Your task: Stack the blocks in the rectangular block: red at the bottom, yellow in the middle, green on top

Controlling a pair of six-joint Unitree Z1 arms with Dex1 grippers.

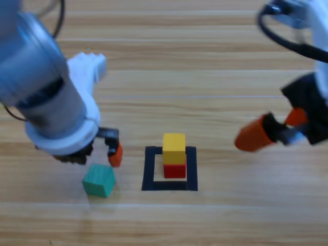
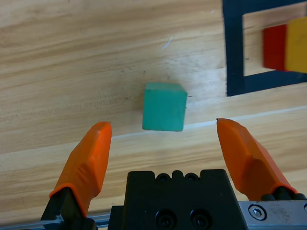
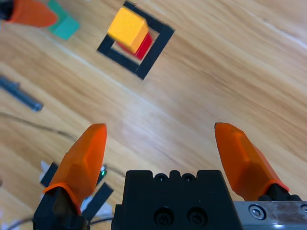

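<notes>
The left gripper (image 2: 163, 143) stands with its two orange jaws spread wide and nothing between them. In the left wrist view the small teal-green cube (image 2: 164, 106) lies just ahead of the jaws, in the middle of the frame, roughly centred on the gap but beyond the fingertips, so by my reading the jaws must go forward and down before they can close on it. The cube sits slightly turned against the line of the jaws, and a small twist of the wrist may be wanted for a flat grip.

In the high view the same gripper (image 1: 102, 154) is at the lower left of the frame, with the teal-green cube (image 1: 99, 180) just below it on the bare wooden table (image 1: 215, 66). To the right of the cube, at lower centre, is the square outline of black tape (image 1: 149, 169); inside it the small yellow cube (image 1: 174, 142) rests on the small red cube (image 1: 175, 170). Green alone is left to place.

The right gripper (image 1: 274, 130) hangs at the right edge of the frame, well apart from the cube, its jaws likewise wide and empty in its own wrist view. The left arm is plainly the nearer one for the pick.
</notes>
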